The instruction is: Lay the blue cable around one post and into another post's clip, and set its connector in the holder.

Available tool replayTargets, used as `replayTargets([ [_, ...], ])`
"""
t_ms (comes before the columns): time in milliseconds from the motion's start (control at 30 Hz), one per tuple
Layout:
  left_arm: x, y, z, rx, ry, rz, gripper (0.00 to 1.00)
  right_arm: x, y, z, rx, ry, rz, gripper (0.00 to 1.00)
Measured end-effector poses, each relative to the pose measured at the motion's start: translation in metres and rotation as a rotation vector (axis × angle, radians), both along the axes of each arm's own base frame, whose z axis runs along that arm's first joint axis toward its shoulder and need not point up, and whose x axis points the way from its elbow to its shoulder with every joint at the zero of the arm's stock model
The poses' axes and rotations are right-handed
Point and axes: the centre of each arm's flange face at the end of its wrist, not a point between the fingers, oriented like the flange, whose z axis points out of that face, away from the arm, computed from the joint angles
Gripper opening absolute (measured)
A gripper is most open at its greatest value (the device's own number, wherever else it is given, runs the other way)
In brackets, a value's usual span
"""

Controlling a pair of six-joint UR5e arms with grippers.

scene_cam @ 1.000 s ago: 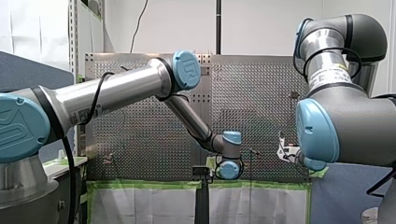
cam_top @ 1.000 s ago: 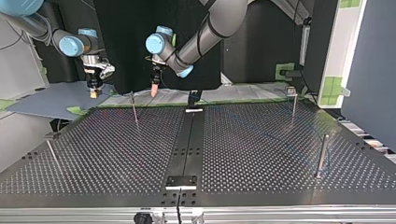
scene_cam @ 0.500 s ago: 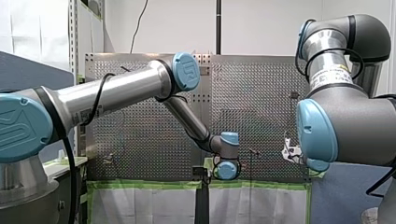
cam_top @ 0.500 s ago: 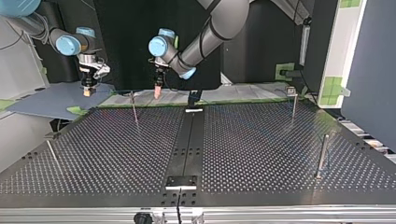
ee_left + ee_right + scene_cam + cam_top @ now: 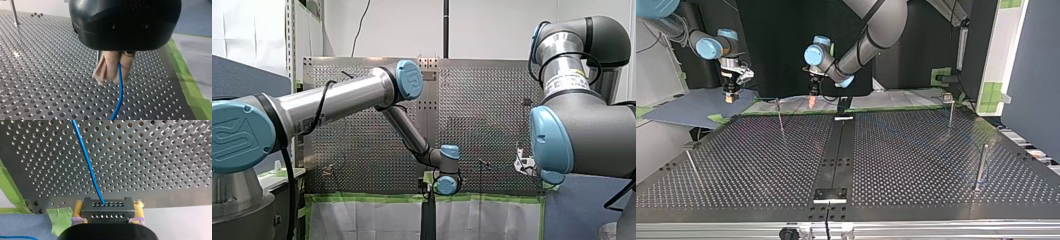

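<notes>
In the left wrist view my left gripper (image 5: pixel 113 79) has its beige pads shut on the thin blue cable (image 5: pixel 120 92), which hangs down from them over the perforated table (image 5: pixel 45 82). My right gripper (image 5: pixel 107 208) is shut on a dark grey connector block (image 5: pixel 107 212), yellow pads on both sides, and the blue cable (image 5: pixel 88 167) runs out of the block ahead of it. In the top view my left gripper (image 5: pixel 812 102) hovers by the table's far edge. My right gripper (image 5: pixel 729 97) is off the table's far left corner. A thin post (image 5: pixel 780 116) stands between them.
More posts stand at the top view's right (image 5: pixel 950 111), near right (image 5: pixel 980 167) and near left (image 5: pixel 692 164). Black brackets sit on the centre strip at the far edge (image 5: pixel 843 118) and near edge (image 5: pixel 830 194). Green tape (image 5: pixel 186 77) lines the table's edge.
My left gripper has slid toward the top view's right along the far edge with the cable. My right gripper shifted slightly to that view's left, then held still.
</notes>
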Motion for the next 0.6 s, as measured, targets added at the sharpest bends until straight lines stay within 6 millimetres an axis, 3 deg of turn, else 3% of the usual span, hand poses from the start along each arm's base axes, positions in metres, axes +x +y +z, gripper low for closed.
replayTargets([
  [600,0.031,0.005,0.015,-0.030,-0.029,0.015,0.00,-0.004,-0.016,0.009,-0.038,-0.024,-0.011,0.02],
])
